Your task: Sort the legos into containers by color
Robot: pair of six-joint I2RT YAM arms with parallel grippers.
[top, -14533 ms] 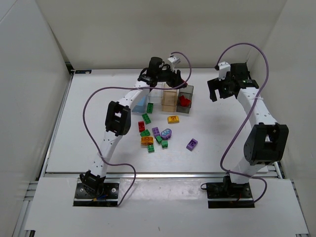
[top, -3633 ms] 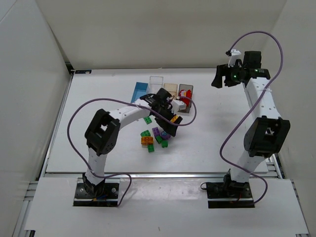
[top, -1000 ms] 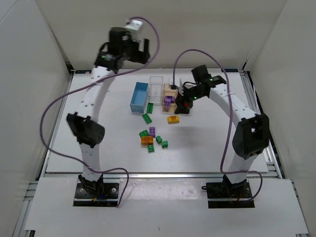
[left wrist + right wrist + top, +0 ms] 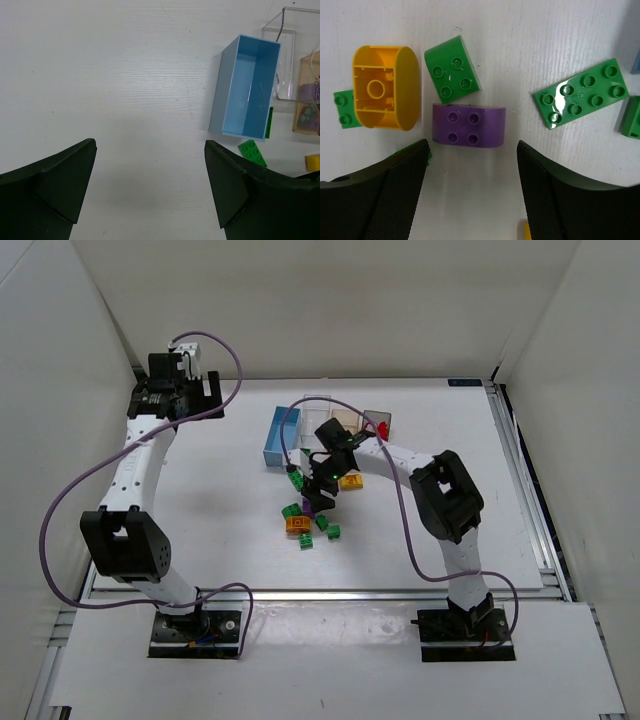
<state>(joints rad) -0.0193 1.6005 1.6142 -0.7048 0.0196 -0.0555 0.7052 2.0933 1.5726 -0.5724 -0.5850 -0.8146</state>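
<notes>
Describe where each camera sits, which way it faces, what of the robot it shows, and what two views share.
Top external: above and behind the arms, looking down on the table; both arms show whole.
Left wrist: on the left arm, facing down at the light blue bin; its open fingers show.
Right wrist: on the right arm, close above a purple brick; its open fingers show at the bottom.
Shared: the light blue bin, in top and left wrist views.

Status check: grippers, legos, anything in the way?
Left gripper open, empty, off to the side. Right gripper open, lined up on purple brick. Green brick and orange brick crowd it.
</notes>
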